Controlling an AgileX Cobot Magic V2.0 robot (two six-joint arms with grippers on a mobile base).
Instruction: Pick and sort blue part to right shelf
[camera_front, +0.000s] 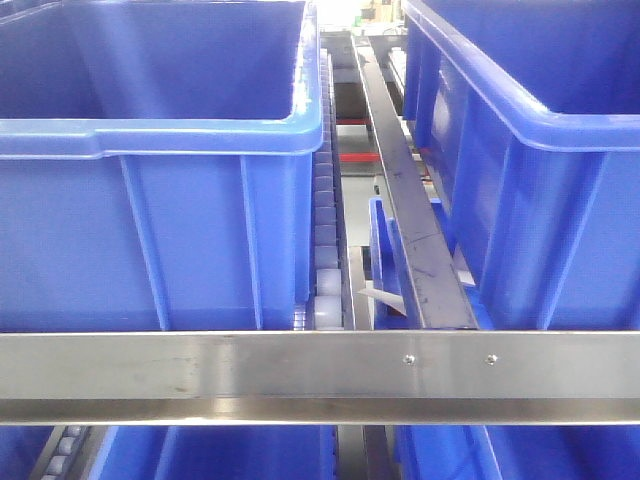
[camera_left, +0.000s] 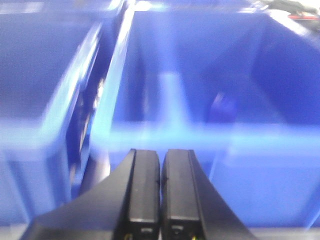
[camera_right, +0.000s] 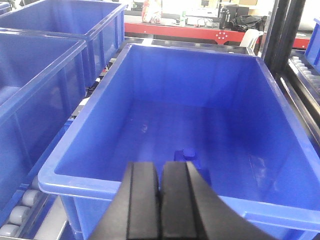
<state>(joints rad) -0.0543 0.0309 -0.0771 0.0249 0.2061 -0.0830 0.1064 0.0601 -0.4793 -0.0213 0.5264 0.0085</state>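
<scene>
Hovering in front of the shelf (camera_front: 320, 365), both arms point toward the blue bins. Right gripper (camera_right: 160, 187): pads pressed together, nothing between them, poised in front of the near rim of a bin (camera_right: 150, 192). Blue part (camera_right: 187, 155) lies on that bin's floor, just beyond the fingertips, so judged not yet picked; the step in hand looks like the approach, pick pending. Left gripper (camera_left: 160, 172): also clenched, empty, view motion-blurred, 2 bins ahead. Next move calls for opening a gripper and reaching into the bin for the blue part, clearing the rim without clipping it.
</scene>
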